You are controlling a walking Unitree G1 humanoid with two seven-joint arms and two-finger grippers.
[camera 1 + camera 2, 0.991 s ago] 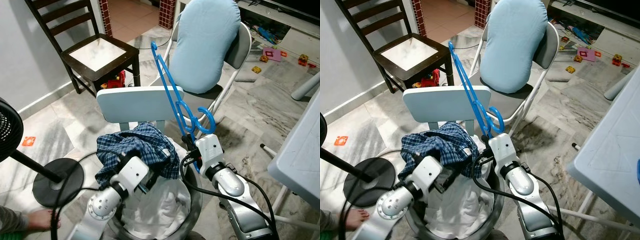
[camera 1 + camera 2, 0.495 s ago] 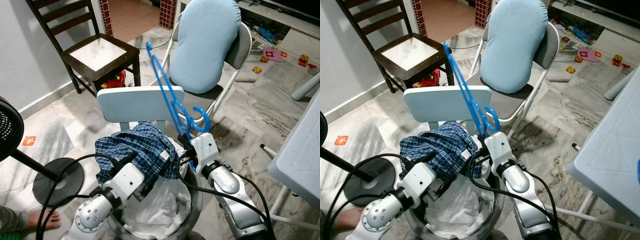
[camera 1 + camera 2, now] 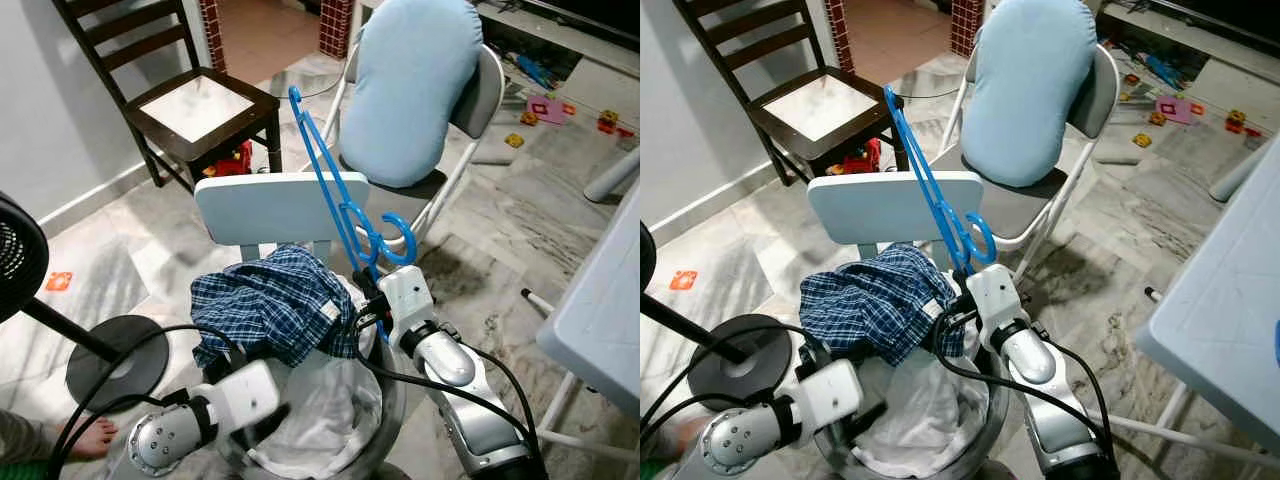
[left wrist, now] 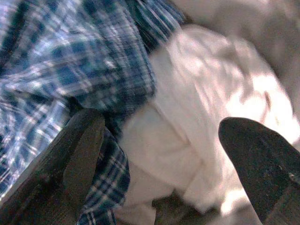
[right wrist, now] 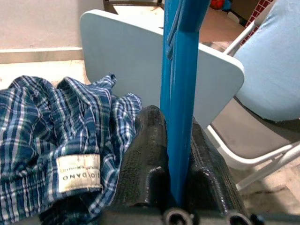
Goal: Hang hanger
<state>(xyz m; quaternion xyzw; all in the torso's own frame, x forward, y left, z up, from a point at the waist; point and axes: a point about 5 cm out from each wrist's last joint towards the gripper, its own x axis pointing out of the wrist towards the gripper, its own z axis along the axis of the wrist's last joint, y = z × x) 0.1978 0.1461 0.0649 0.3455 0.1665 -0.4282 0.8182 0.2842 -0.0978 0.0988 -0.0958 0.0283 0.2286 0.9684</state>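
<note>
- The right gripper (image 5: 178, 154) has its two black fingers (image 5: 147, 154) pressed together on the blue hanger (image 3: 335, 180), pinching the lower end of the blue plastic between them.
- From the fingers the hanger rises up and away, tilted, crossing in front of the pale chair back (image 3: 275, 205); its hook (image 3: 400, 240) curls just above the gripper.
- Beyond the hanger's far end stands a folding chair (image 3: 470, 110) with a light blue cushion (image 3: 410, 85) leaning on its backrest.
- The plaid shirt (image 3: 270, 305) lies heaped beside the right fingers, draped over the rim of the round basket (image 3: 985, 440); a white label (image 5: 78, 172) on it shows in the right wrist view.
- The left gripper (image 4: 159, 154) sits low at the basket with its fingers (image 4: 79, 154) spread wide apart, gripping nothing.
- Between those spread fingers lies white cloth (image 4: 197, 122); the plaid shirt lies against one fingertip and beyond it.
- A dark wooden chair (image 3: 180, 90) stands well beyond both grippers, and a black fan base (image 3: 110, 360) sits on the marble floor (image 3: 500, 240) to the left.
- A person's foot (image 3: 95, 437) rests on the floor near the fan base.
</note>
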